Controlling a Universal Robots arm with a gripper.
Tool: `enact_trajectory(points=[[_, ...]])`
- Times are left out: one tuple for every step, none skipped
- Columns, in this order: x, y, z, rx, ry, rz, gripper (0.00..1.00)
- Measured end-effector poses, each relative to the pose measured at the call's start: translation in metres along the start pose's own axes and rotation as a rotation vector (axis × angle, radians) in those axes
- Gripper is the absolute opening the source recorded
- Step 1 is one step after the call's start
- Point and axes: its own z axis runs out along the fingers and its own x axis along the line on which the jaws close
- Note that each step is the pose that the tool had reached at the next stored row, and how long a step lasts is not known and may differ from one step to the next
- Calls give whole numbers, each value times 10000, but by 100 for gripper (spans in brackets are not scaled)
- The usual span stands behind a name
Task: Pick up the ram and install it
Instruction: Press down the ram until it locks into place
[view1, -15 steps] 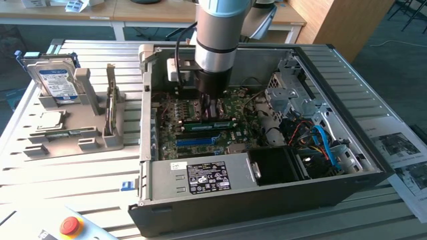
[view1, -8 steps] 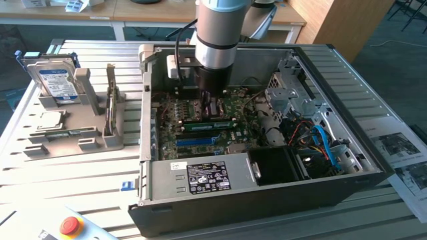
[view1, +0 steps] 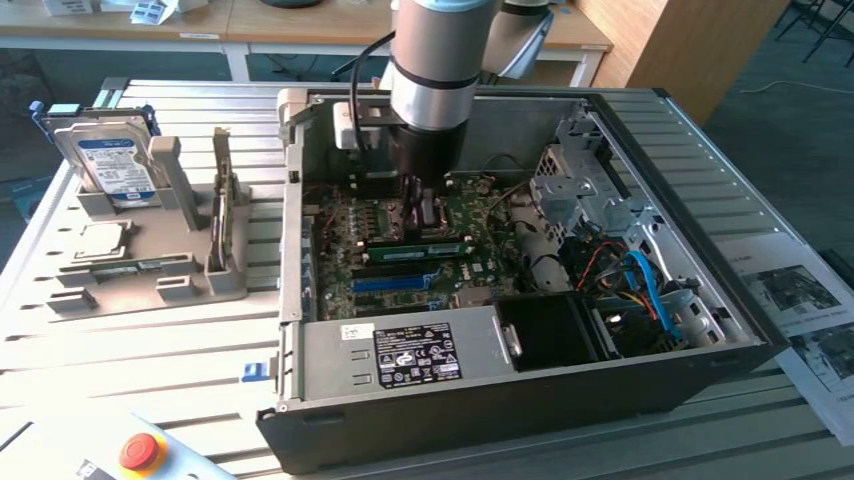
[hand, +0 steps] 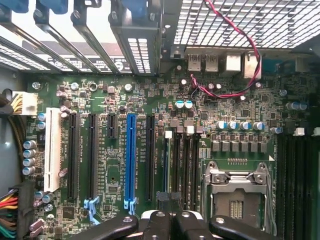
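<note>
Item, as I log it: one ram (view1: 420, 248), a long, thin, narrow green circuit-board stick with small dark chips along its face. It stands on its long edge on the motherboard (view1: 400, 285) inside the open computer case (view1: 534, 400), running level across the exterior view. It sits directly under my gripper (view1: 429, 213); whether the two touch, I cannot tell.

wooden desks (view1: 200, 25) behind, dark floor (view1: 787, 90), grooved metal table (view1: 160, 350)
</note>
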Motion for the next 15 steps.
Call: enact_trajectory(points=[[0,0,-10,1,0,0,11],[0,0,-20,1,-1,0,11],[0,0,-31,0,0,0,11],[-1,0,-43,0,0,0,11],[-1,0,-55,1,-1,0,11],[-1,1,-68,0,0,-1,11],[-1,1,-80,1,0,-1,11],[-1,1,-93,0,0,0,11],[-1,1,-105,0,0,0,11],[-1,1,-118,0,0,0,11],[-1,1,-129,0,0,0,11],[-1,1,-140,1,0,0,11],[-2,1,-151,0,0,0,11],[-2,2,-161,0,0,-1,11],[-1,2,-172,1,0,0,11]])
